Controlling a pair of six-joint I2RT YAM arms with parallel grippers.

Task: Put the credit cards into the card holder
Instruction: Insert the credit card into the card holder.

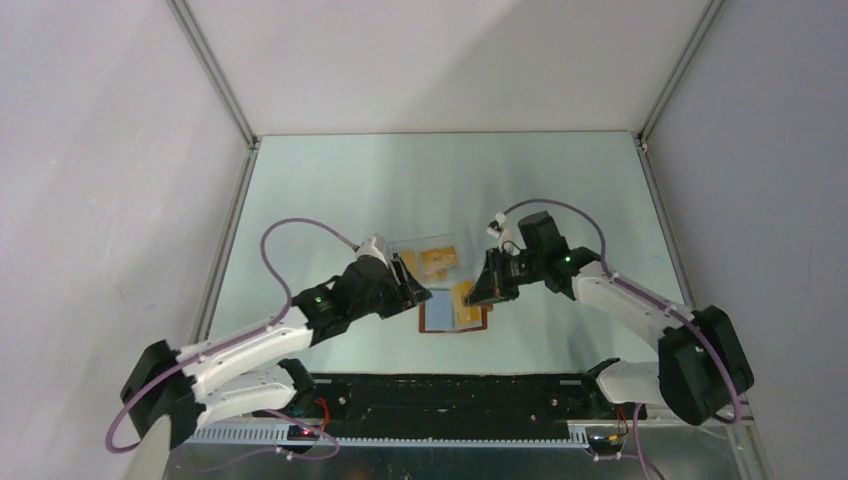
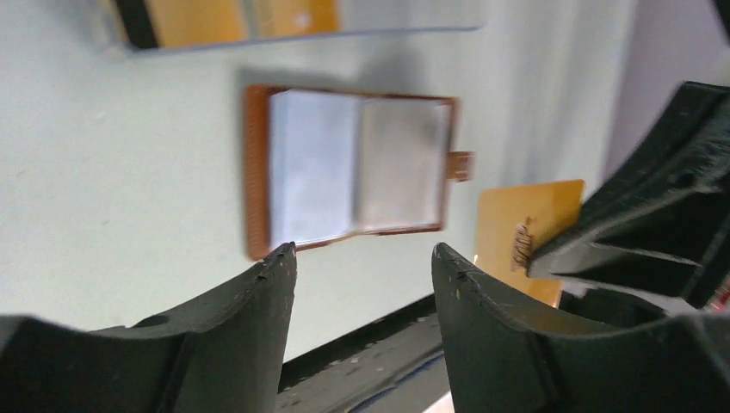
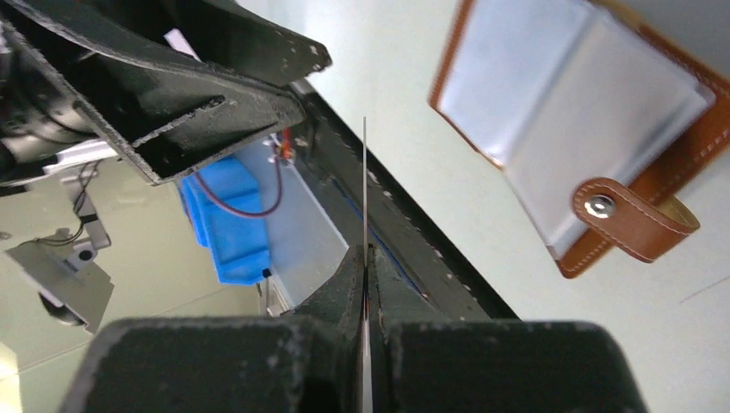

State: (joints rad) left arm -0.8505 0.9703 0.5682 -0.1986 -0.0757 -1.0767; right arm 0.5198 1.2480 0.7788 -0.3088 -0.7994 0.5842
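- Lying open on the worktop [image 1: 330, 200], the card holder [image 1: 452, 318] shows a brown stitched leather cover, grey-blue inner pockets and a snap tab with a metal stud. It sits near the front edge, between the two arms.
- One credit card [image 2: 527, 225], orange-gold, is pinched upright in the right end effector [image 3: 366, 258], whose fingers are pressed together on it. From the right wrist it appears as a thin line, edge-on. It hangs above the tab-side pocket of the holder; contact cannot be told.
- More credit cards [image 1: 437, 258] lie in a clear plastic box [image 1: 455, 240] just behind the holder, one with a dark stripe.
- The left end effector [image 2: 363, 251] has its fingers apart with nothing between them, at the holder's left edge.
- The worktop is matte pale green with a black strip [image 1: 440, 390] along its near side.
- White walls [image 1: 100, 150] with metal frame posts [image 1: 215, 75] enclose it.
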